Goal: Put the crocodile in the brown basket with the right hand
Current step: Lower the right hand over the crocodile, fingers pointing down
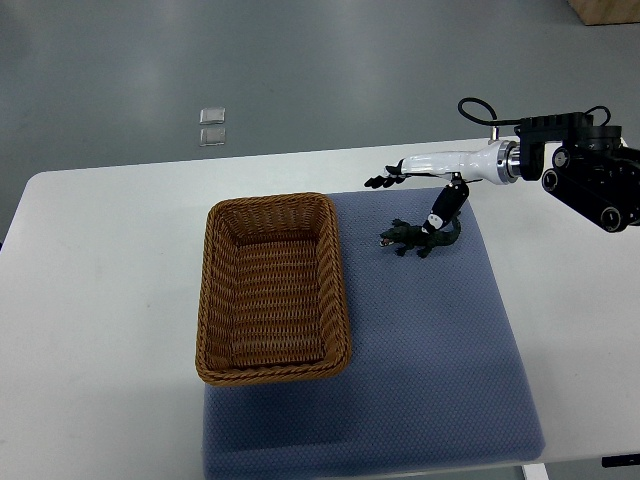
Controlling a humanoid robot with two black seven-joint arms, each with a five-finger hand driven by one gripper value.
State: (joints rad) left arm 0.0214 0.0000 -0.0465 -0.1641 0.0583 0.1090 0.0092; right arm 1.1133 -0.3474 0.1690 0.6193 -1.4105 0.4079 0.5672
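Dark green and small, the crocodile (412, 238) lies on the blue mat (430, 360) just right of the brown basket (272, 290), its snout toward the basket's far right corner and its back under the thumb of the right hand (432, 195). That hand comes in from the right with its fingers (380, 181) stretched out flat beyond the toy and only the thumb reaching down to it, so it looks spread rather than closed on anything. With so thin a toy, I judge a closing grip could catch only the tail and let the crocodile swing, slip free, or snag on the basket's rim during the carry.
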